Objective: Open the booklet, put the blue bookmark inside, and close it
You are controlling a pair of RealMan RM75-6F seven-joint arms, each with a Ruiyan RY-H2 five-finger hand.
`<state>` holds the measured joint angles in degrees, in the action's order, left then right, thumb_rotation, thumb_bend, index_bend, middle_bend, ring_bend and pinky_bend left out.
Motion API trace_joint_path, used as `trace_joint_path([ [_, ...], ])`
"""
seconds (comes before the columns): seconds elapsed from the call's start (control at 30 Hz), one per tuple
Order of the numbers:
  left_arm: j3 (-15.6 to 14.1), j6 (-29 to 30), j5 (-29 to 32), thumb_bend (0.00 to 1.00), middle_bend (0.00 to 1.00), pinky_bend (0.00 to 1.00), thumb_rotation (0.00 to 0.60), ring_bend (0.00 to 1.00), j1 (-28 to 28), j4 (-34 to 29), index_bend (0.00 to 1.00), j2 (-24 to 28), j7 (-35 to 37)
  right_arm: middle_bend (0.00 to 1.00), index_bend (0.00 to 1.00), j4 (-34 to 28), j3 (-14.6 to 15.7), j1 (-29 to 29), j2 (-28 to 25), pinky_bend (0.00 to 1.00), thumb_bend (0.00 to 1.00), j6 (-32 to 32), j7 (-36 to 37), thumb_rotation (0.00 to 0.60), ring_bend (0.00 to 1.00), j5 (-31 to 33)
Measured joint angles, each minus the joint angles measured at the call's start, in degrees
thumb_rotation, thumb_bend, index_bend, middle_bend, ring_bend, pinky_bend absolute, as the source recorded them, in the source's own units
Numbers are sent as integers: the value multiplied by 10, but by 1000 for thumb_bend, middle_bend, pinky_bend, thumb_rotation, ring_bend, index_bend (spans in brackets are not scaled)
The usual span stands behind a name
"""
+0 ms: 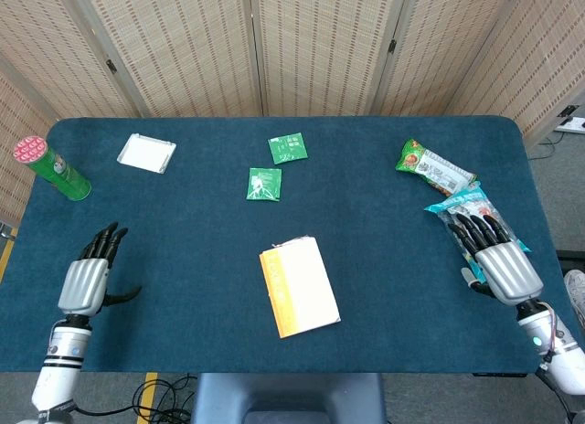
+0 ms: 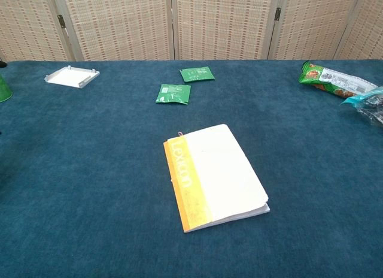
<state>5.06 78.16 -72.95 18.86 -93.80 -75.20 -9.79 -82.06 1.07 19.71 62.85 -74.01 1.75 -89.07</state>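
Note:
The booklet, white with an orange spine strip, lies closed on the blue table near its front middle. No blue bookmark shows in either view. My left hand hovers at the table's front left, fingers spread, holding nothing. At the front right, my right hand is held up with its fingers spread and empty. Both hands are far from the booklet and show only in the head view.
Two green packets lie behind the booklet. A white tray and a green can sit at the back left. Snack bags lie at the right edge, by my right hand.

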Motion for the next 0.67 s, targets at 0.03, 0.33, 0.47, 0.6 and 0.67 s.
trace_joint_path([
  [0.03, -4, 10, -3, 188, 0, 199, 600, 0, -10, -6, 4, 8, 1, 2, 0, -4, 2, -9, -3, 0, 357, -8, 0, 600, 0, 1],
  [0.33, -37, 65, -41, 188, 0, 199, 600, 0, -63, -47, 34, 46, -17, 20, 0, -20, 13, -75, -5, 0, 263, -79, -10, 600, 0, 7],
  [0.47, -50, 91, -66, 188, 0, 199, 600, 0, -83, -62, 34, 53, -32, 24, 0, -34, 19, -105, -6, 0, 264, -109, -24, 600, 0, 6],
  [0.6, -56, 104, -80, 188, 0, 199, 600, 0, -95, -70, 34, 54, -41, 26, 0, -50, 24, -125, -12, 0, 265, -125, -36, 600, 0, 6],
  [0.67, -55, 113, -83, 188, 0, 199, 600, 0, -101, -73, 34, 50, -44, 26, 0, -58, 24, -134, -15, 0, 265, -137, -41, 600, 0, 4],
])
